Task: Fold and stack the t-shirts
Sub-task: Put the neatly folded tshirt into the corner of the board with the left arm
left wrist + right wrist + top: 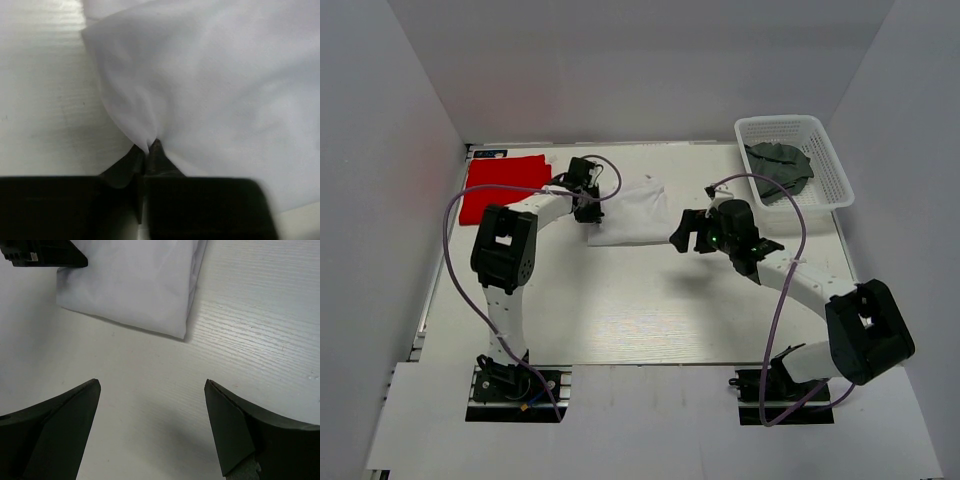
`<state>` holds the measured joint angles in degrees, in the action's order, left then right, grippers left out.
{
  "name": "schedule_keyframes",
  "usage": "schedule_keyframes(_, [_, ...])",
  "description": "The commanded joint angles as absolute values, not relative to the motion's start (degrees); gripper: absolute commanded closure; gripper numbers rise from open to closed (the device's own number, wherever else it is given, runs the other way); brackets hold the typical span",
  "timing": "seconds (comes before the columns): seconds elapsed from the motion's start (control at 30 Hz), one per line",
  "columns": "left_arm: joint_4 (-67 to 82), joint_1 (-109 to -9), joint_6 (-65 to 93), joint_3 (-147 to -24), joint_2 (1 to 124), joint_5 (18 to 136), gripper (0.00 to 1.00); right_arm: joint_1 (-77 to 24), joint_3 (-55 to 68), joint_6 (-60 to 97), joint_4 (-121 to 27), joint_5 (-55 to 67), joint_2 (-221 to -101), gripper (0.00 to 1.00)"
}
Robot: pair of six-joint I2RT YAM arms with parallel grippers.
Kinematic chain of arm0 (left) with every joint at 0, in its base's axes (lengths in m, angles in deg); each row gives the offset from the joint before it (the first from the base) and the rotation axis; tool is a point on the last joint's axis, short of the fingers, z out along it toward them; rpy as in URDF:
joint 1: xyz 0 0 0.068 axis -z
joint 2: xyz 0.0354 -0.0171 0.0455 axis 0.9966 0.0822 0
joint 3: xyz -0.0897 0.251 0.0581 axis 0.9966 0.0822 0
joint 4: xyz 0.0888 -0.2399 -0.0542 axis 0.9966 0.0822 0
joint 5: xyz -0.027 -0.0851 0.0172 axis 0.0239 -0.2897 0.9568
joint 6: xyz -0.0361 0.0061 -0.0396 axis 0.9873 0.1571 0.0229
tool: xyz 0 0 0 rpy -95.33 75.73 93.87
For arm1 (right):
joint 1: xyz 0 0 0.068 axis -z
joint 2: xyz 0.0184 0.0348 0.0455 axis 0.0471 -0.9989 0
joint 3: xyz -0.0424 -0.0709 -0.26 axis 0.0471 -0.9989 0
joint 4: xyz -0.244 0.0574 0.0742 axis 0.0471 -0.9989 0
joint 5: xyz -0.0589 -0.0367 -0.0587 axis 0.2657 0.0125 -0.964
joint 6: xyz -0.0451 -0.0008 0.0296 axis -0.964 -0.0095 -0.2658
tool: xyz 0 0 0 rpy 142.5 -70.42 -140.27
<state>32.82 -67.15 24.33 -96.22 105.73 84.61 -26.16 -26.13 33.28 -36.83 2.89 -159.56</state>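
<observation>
**white t-shirt mid-fold: left pincer clamped on cloth, right pincer standing open**

the white t-shirt (632, 215) is found in the far middle of the surface (640, 310), partly folded. a doubled edge is seen along its near-right side in the right wrist view. the left pincer (150, 148) is shut on a gathered pinch of the white cloth at the shirt's left edge. the right pincer (151, 384) is held wide open just beside the shirt's near-right corner. nothing is held in it and it is not touching the cloth.

the step in hand is judged to be the folding of the white shirt. the next move is judged to call for the whole shirt to be dragged left, toward the red one. the right pincer would stay open and clear of the cloth.

the red t-shirt (503, 187) is laid flat and squared at the far left, and is judged a likely base for the stack. the dark grey-green t-shirt (780, 165) is bundled inside the white basket (775, 121) at the far right and is not yet folded.

the left arm is stretched between the white and red shirts. its purple cable (610, 175) is looped close over the cloth, so snagging is judged possible.
</observation>
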Motion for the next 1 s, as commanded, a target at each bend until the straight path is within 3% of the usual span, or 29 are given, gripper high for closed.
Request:
schedule_keyframes(0.0, [35.5,-66.9,21.1,-98.8,107.8,85.3,1.0,-26.0,-26.9,31.1,-35.1,-0.3,-156.5,0.1])
schedule_keyframes(0.13, [38.9,-67.5,19.5,-102.1,109.0,93.5,1.0,-25.9,-28.2,30.4,-35.0,-1.8,-155.6,0.1])
schedule_keyframes(0.3, [36.3,-68.1,11.2,-102.1,101.1,104.3,1.0,-25.9,-31.7,29.5,-31.2,-5.0,-155.4,0.1])
schedule_keyframes(0.53, [21.2,-68.1,-3.7,-94.5,92.5,119.4,1.0,-25.8,-31.1,28.9,-31.1,-6.0,-157.1,0.1])
schedule_keyframes(0.97, [18.7,-72.1,-14.6,-99.4,91.3,121.6,1.0,-25.7,-30.3,28.7,-31.0,-4.1,-160.0,0.1])
